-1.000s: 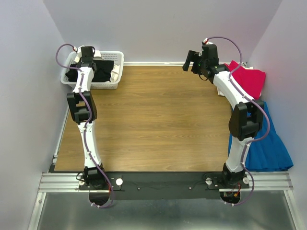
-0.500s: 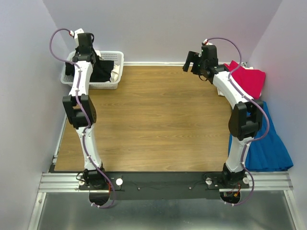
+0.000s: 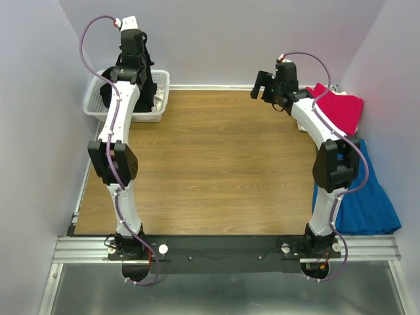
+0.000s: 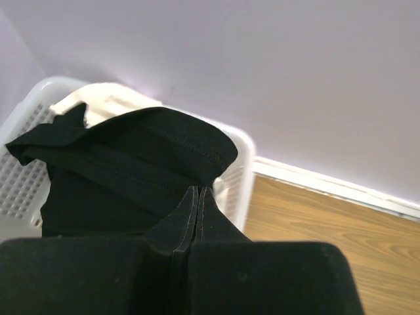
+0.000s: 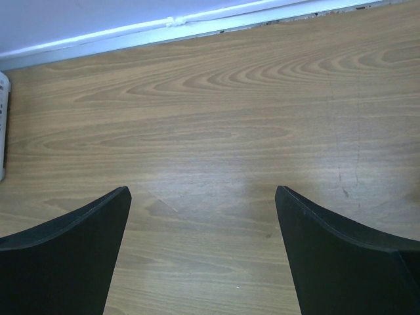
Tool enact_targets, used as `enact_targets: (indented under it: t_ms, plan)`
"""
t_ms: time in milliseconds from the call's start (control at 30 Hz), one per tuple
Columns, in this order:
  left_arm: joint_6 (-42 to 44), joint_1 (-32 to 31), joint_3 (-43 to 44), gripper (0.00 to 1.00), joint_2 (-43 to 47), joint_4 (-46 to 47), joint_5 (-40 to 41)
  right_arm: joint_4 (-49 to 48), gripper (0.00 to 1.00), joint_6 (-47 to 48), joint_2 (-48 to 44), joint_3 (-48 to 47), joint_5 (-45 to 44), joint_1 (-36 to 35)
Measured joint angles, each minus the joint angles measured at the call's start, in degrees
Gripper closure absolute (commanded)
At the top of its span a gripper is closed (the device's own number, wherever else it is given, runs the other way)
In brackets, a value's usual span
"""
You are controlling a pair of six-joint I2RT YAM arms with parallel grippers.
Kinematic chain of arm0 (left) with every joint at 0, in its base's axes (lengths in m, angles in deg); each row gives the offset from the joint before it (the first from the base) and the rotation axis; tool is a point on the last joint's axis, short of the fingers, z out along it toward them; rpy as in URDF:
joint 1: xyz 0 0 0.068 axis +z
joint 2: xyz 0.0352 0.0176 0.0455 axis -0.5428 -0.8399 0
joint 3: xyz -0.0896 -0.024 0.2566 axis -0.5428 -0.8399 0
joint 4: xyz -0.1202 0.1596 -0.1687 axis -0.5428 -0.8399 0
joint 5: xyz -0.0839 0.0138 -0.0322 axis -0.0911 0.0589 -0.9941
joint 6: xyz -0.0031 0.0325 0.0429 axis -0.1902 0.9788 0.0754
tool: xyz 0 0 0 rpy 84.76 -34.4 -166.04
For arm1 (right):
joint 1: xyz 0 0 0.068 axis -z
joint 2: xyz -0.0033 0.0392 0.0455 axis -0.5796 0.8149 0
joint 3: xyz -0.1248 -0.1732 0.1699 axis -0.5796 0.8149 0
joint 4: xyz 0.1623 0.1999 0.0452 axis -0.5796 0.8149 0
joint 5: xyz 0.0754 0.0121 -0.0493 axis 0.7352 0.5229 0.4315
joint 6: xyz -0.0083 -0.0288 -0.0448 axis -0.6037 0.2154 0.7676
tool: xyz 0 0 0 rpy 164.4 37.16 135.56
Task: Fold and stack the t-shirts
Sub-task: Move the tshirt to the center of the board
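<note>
My left gripper (image 3: 140, 71) is raised above the white basket (image 3: 159, 117) at the back left, shut on a seam of the black t-shirt (image 3: 146, 88), which hangs down from it into the basket. In the left wrist view the gripper (image 4: 199, 191) pinches a stitched fold of the black t-shirt (image 4: 131, 164). A cream cloth (image 4: 98, 105) lies behind it in the basket (image 4: 241, 172). A crimson t-shirt (image 3: 344, 108) lies at the back right. My right gripper (image 3: 258, 84) hovers open over bare wood (image 5: 203, 131), with nothing between its fingers (image 5: 85, 230).
A blue cloth (image 3: 364, 197) lies along the table's right edge beside the right arm. The back wall and its white baseboard (image 5: 197, 23) run close behind both grippers. The wooden tabletop (image 3: 216, 164) spreads between the arms.
My left arm has risen and swung a little right, lifting the black t-shirt up out of the basket. The right arm has not moved.
</note>
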Motion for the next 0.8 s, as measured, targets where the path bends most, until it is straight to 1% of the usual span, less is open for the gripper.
enact_targets:
  t_ms: [100,367,467,567,800]
  plan:
    - [1.0,-1.8,0.5,1.00,2.4,0.5,-1.2,0.1,0.00,0.0,-1.0,0.7,-0.7,0.0]
    - [2.5,-5.2,1.5,1.00,10.0,1.5,-7.8,0.1,0.00,1.2,-5.0,2.3,-3.8,0.0]
    - [4.1,-8.1,3.5,1.00,11.6,1.8,-10.4,0.1,0.00,1.2,-6.4,2.8,-5.6,0.0]
    - [5.6,-12.4,5.5,1.00,12.6,2.2,-12.0,0.1,0.00,1.1,-7.5,3.2,-6.9,0.0]
    - [8.0,-21.1,5.7,1.00,17.6,4.0,-14.4,0.2,0.00,0.6,-10.6,5.4,-9.5,0.1]
